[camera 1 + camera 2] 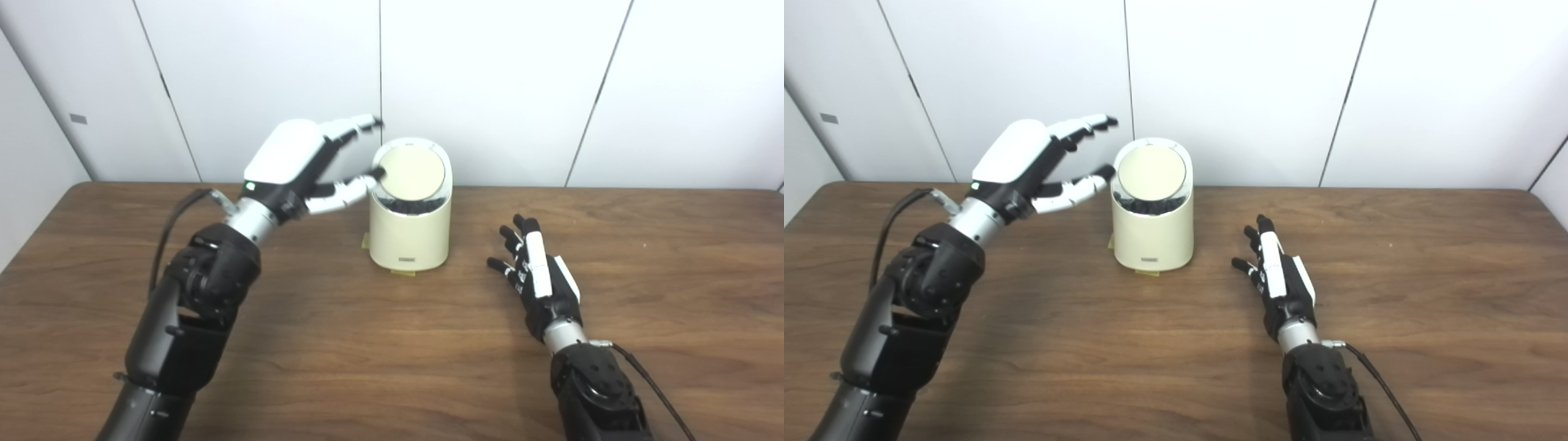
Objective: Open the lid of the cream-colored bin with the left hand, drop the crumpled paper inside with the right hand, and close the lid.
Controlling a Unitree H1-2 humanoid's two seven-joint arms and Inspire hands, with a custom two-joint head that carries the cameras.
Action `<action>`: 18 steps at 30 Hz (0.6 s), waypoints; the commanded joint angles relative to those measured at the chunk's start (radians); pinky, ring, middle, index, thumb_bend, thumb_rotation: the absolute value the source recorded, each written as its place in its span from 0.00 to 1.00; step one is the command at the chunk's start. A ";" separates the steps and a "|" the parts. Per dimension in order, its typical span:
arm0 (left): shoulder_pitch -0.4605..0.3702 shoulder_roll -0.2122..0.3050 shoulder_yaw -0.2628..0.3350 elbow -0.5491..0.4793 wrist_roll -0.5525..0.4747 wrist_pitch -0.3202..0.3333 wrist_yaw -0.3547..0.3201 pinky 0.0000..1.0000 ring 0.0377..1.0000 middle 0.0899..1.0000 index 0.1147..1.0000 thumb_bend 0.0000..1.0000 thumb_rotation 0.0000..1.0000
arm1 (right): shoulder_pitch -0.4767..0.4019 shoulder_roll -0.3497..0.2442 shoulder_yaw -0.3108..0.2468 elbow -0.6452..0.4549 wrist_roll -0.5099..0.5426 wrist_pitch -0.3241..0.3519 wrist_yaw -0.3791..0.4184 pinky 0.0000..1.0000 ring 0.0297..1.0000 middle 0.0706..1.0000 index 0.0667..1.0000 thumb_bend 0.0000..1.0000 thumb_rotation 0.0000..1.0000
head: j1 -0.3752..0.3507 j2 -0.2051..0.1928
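The cream-colored bin (409, 236) stands upright at the back middle of the wooden table. Its round lid (409, 173) is tilted up toward me, and a dark gap shows under its lower edge. My left hand (300, 162) hovers just left of the lid, open, with one fingertip at or very near the lid's left rim and the other fingers above it. My right hand (538, 272) hovers open above the table to the right of the bin, fingers spread and holding nothing. No crumpled paper shows in either view.
White wall panels (490, 86) stand right behind the bin. A small yellowish tab (404, 273) pokes out under the bin's base. The brown table (380, 355) reaches from the wall to the picture's bottom edge.
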 commanded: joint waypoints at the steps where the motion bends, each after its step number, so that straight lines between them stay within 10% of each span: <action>1: -0.007 0.009 0.034 -0.061 -0.069 0.022 0.014 0.80 0.89 0.93 0.99 0.38 0.81 | -0.022 0.002 -0.004 -0.018 0.006 -0.021 0.007 0.99 0.99 0.94 1.00 0.62 1.00 | 0.001 0.000; 7: 0.100 0.021 0.080 -0.123 -0.151 0.090 0.002 0.82 0.89 0.92 0.97 0.39 0.90 | -0.020 -0.007 0.006 -0.015 0.011 -0.040 0.023 1.00 0.99 0.95 0.99 0.62 1.00 | 0.003 -0.006; 18: 0.298 -0.159 0.243 -0.192 -0.464 0.272 0.089 0.93 0.93 0.94 1.00 0.47 0.93 | 0.022 0.001 -0.010 -0.099 0.036 -0.085 0.028 1.00 0.99 0.95 0.97 0.62 1.00 | -0.009 -0.004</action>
